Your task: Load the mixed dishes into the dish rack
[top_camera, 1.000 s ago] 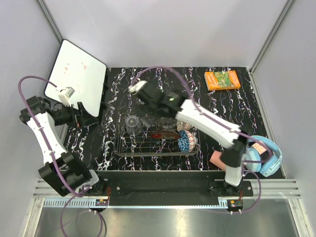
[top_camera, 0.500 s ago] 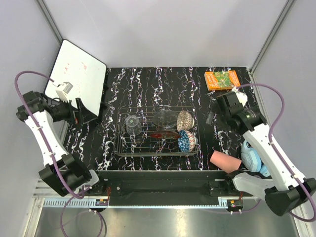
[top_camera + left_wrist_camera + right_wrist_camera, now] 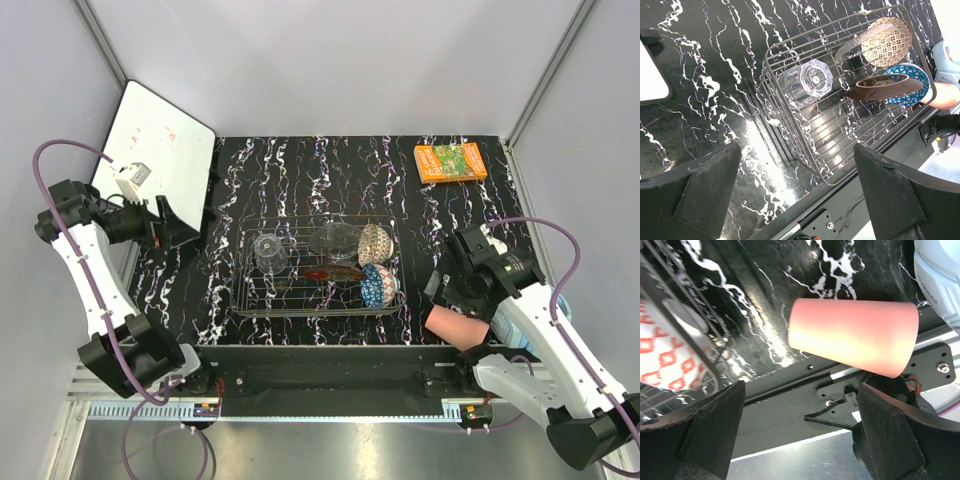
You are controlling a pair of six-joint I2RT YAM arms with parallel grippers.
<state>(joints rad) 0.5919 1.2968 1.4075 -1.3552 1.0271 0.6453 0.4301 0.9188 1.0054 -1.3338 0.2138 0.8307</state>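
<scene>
"Five pieces in the dish rack (image 3: 300,296), then?"

"Yes: clear glass cup (image 3: 268,249) at its left; clear glass bowl (image 3: 333,240), beige-brown patterned bowl (image 3: 374,243), red gold-patterned dish (image 3: 335,273) and blue patterned bowl (image 3: 378,285) toward its right. I can barely trace the glass bowl against the wires."

"The sixth?"

"My salmon-pink cup (image 3: 855,335) lies on its side on the black, white-veined desk (image 3: 300,170), near right of the rack, almost wholly in view from above. Right claw (image 3: 800,386) hangs over it, spread, gripping nothing. Left claw (image 3: 797,150), also spread, sits far left by the whiteboard (image 3: 155,150). Blue headphones (image 3: 940,285) are cut off. Grey walls surround everything."
</scene>
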